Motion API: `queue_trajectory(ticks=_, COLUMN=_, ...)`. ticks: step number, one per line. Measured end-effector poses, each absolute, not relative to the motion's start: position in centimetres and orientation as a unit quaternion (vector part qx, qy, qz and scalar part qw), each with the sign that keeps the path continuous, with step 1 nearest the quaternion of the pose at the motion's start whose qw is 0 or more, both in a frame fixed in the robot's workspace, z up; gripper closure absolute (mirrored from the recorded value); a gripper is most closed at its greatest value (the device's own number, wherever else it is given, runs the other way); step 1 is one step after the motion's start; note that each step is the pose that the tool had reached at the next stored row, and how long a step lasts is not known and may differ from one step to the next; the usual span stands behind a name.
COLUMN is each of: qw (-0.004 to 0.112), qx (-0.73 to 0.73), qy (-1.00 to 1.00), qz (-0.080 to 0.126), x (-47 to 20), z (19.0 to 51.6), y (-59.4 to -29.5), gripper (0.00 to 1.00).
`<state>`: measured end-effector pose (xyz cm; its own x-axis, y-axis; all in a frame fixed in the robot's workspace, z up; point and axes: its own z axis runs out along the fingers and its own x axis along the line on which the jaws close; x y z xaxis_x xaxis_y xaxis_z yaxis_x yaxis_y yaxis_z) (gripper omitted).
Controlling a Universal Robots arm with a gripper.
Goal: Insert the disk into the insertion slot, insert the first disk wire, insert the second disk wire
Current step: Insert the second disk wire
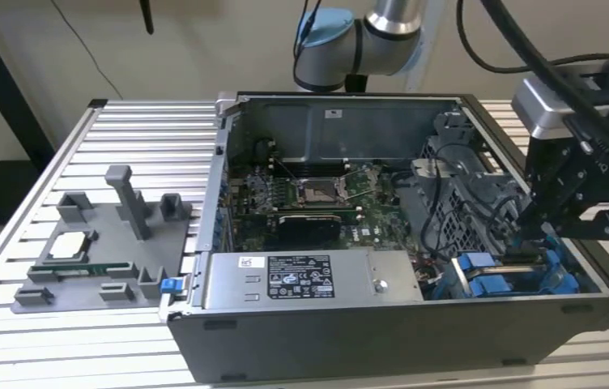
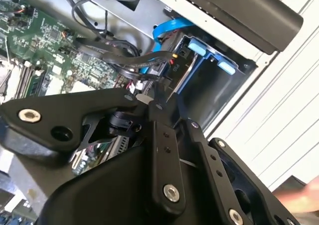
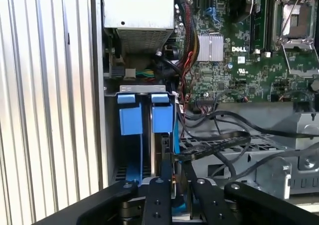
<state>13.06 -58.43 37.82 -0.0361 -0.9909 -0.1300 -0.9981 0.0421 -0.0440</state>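
Reaching into the insertion slot [image 3: 134,135], the gripper [image 3: 175,185] sits clamped on the upright disk [image 3: 167,150].

Print shows in a few places, and little of it can be made out. A black label [image 1: 299,277] with white symbols and fine lines of type lies on top of the grey power-supply box [image 1: 381,284] in the exterior view; its type is too small to read. A small white sticker [image 1: 334,113] sits on the case's inner back wall [image 1: 381,121], also unreadable. In the first wrist view, a short white maker's mark [image 3: 240,49] is printed on the green circuit board [image 3: 259,75] beside a silver heat sink [image 3: 210,48].
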Motion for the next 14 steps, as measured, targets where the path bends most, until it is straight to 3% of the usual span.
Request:
queue_trajectory(ticks=6, qw=0.062, qx=-0.691, qy=0.719, qz=0.029, x=13.1, z=39.7, y=-58.4, gripper=0.0)
queue_trajectory(ticks=14, qw=0.062, qx=-0.691, qy=0.719, qz=0.029, x=13.1, z=39.8, y=-58.4, gripper=0.0)
